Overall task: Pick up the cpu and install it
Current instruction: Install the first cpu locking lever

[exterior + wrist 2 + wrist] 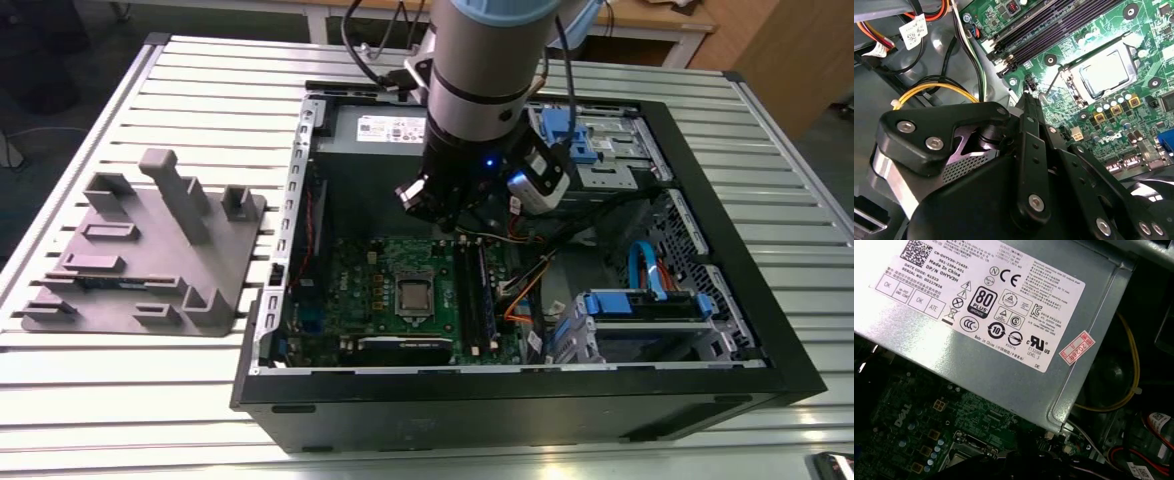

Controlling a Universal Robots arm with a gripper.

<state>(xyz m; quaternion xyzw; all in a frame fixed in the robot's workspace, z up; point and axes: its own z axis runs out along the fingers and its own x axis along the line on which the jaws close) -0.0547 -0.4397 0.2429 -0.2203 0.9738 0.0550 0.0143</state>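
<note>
Inside the computer case, the cpu lies in its socket.

Power supply, first wrist view: big white label on its grey face, packed with black print. It has a barcode block in one corner, a row of boxed fields, an efficiency badge, warning triangles, a crossed-out bin sign and a run of round and square approval marks, with an origin line under those. A small pink sticker with red characters sits askew at the label's edge. Green board beside it: white maker's logo plus tiny white part markings. White printed tags on the cables. Second wrist view: white barcode tag on a cable, and white part markings across the board. Exterior view: the label again, print too small to read.
</note>
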